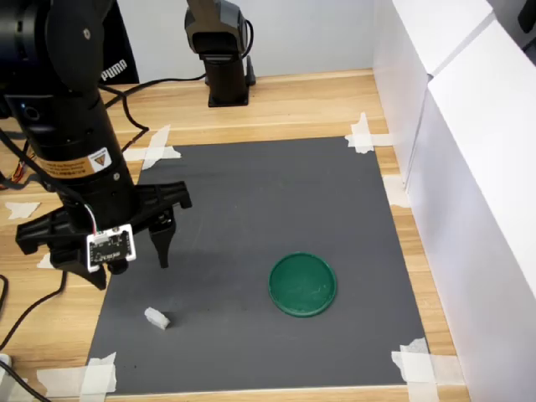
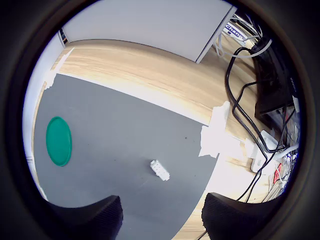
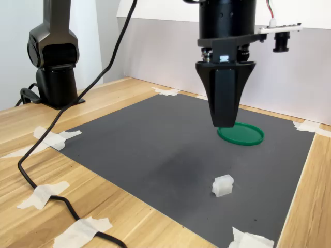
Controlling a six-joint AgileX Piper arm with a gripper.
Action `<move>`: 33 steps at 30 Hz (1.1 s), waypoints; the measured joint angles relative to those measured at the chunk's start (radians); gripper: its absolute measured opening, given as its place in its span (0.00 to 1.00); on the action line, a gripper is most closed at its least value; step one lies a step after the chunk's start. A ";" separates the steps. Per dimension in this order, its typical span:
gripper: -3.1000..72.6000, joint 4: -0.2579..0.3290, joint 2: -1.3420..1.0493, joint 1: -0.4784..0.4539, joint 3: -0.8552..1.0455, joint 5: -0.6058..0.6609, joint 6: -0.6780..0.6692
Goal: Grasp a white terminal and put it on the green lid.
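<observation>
The white terminal (image 1: 157, 317) (image 3: 223, 185) is a tiny blocky piece lying on the grey mat near the mat's front left corner in the first exterior view. The green lid (image 1: 302, 284) (image 3: 240, 133) lies flat on the mat, to the terminal's right in the first exterior view. My gripper (image 1: 132, 272) (image 3: 225, 121) hangs above the mat, pointing down, a short way behind the terminal and clear of it. Its fingers (image 2: 95, 220) stand wide apart with nothing between them. In the wrist view the terminal (image 2: 160, 170) sits ahead of the gap, and the lid (image 2: 59, 141) lies far off to one side.
The grey mat (image 1: 251, 209) is taped at its corners onto a wooden table (image 1: 293, 100). White panels (image 1: 469, 167) wall the first exterior view's right. A black stand (image 1: 222, 50) sits at the back. Cables (image 3: 62, 129) trail over the table beside the mat.
</observation>
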 joint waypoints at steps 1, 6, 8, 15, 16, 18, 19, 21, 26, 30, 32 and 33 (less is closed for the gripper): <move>0.92 0.000 0.009 0.000 0.000 -0.007 -0.005; 0.91 0.000 0.073 0.000 0.000 -0.022 -0.022; 0.91 0.000 0.088 0.000 0.000 -0.040 -0.022; 0.91 0.000 0.127 0.000 0.000 -0.062 -0.023; 0.91 0.000 0.133 0.000 0.000 -0.062 -0.023; 0.91 0.000 0.142 0.000 0.000 -0.063 -0.023; 0.91 0.000 0.147 0.000 0.000 -0.065 -0.023; 0.91 0.000 0.155 0.000 0.000 -0.069 -0.023; 0.91 0.000 0.181 0.000 0.000 -0.075 -0.016; 0.91 0.000 0.193 0.000 0.000 -0.088 -0.014; 0.91 0.000 0.197 0.000 0.000 -0.089 -0.012; 0.91 0.000 0.200 0.000 0.000 -0.091 -0.012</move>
